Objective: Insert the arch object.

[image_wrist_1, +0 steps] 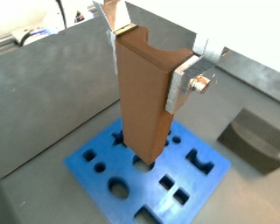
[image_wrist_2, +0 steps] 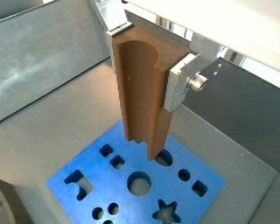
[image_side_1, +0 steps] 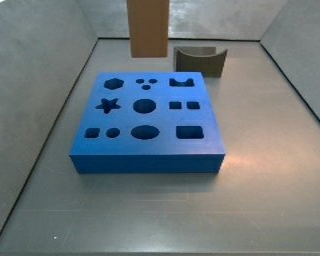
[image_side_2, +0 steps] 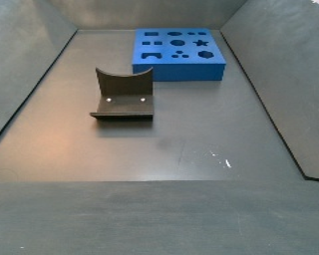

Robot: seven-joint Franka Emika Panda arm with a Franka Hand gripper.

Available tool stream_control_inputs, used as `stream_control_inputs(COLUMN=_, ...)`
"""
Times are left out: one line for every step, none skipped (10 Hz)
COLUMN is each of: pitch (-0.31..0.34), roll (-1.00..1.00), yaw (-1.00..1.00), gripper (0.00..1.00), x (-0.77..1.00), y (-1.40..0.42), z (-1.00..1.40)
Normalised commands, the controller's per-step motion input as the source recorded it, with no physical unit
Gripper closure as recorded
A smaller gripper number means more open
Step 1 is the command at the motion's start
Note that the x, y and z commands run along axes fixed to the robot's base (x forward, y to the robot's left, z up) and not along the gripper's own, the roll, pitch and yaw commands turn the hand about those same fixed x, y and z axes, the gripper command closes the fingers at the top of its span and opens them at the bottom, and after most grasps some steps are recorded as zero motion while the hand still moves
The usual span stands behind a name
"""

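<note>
The arch object (image_wrist_1: 149, 96) is a tall brown piece with a semicircular groove along one side. It stands upright in both wrist views (image_wrist_2: 143, 87). My gripper (image_wrist_1: 150, 57) is shut on its upper end, with one silver finger on each side; it also shows in a wrist view (image_wrist_2: 146, 54). The piece's lower end hangs over the blue board (image_wrist_1: 78, 162), which has several shaped holes. In a side view the piece (image_side_1: 147, 28) hangs above the board's far edge (image_side_1: 149, 160), with the gripper out of frame. The board's arch-shaped hole (image_side_1: 187, 82) is open.
The dark fixture (image_side_2: 123, 97), with a curved notch in its upright, stands on the grey floor apart from the board (image_side_2: 175, 73). It also shows in a side view (image_side_1: 203, 62) and a wrist view (image_wrist_1: 254, 136). Grey walls enclose the floor.
</note>
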Motion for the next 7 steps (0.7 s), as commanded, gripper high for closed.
stream_control_inputs(pitch=-0.036, roll=0.26, yaw=0.00, gripper=1.00, x=0.09, y=0.82, z=-0.83)
stream_control_inputs(pitch=-0.051, roll=0.24, yaw=0.00, gripper=1.00, x=0.07, y=0.82, z=-0.87)
stream_control_inputs(pitch=-0.056, roll=0.21, yaw=0.00, gripper=1.00, x=0.07, y=0.78, z=-0.91)
stream_control_inputs(pitch=-0.047, roll=0.20, yaw=0.00, gripper=1.00, x=0.10, y=0.68, z=-0.92)
stream_control_inputs(pitch=-0.034, roll=0.22, yaw=0.00, gripper=1.00, x=0.13, y=0.47, z=-0.89)
stream_control_inputs(pitch=-0.033, roll=0.23, yaw=-0.08, gripper=1.00, x=0.14, y=0.35, z=-0.87)
stream_control_inputs(pitch=-0.030, roll=0.03, yaw=-0.36, gripper=1.00, x=0.49, y=0.12, z=-0.49)
